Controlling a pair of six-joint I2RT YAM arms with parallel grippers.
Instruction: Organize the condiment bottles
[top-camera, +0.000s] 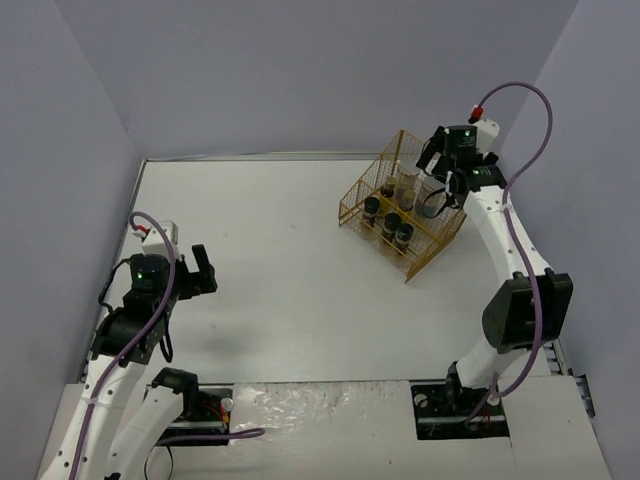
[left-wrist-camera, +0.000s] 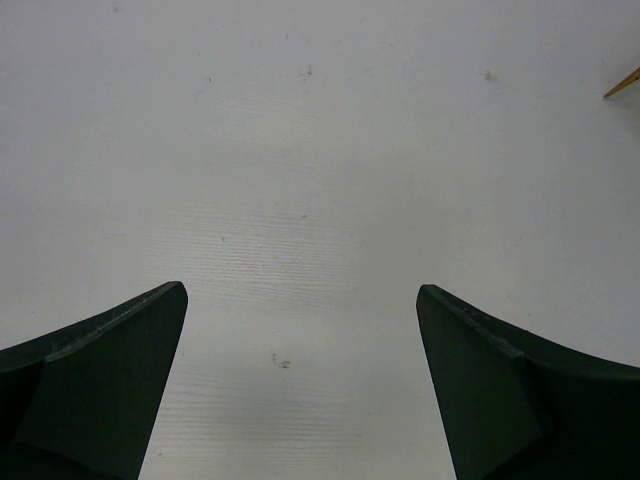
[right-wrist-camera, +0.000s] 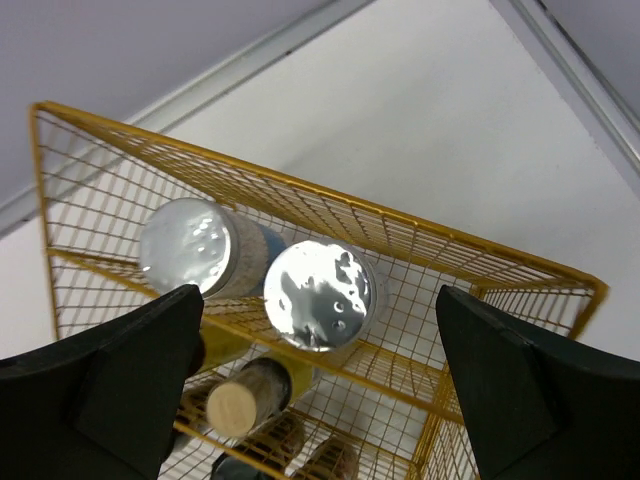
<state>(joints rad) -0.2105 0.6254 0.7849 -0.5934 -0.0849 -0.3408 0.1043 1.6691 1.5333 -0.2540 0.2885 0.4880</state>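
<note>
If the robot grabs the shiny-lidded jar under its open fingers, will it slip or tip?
The shiny-lidded jar probably feels hard and a little slippery, because its lid looks like smooth metal. It likely won't tip far, since it stands inside the gold wire basket, close beside another silver-lidded jar.

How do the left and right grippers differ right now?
The left gripper hangs over plain table; the right gripper hangs over the gold wire basket, above two silver-lidded jars. The left arm is folded near its base; the right arm reaches toward the far right. Shared: both open, holding nothing.
</note>
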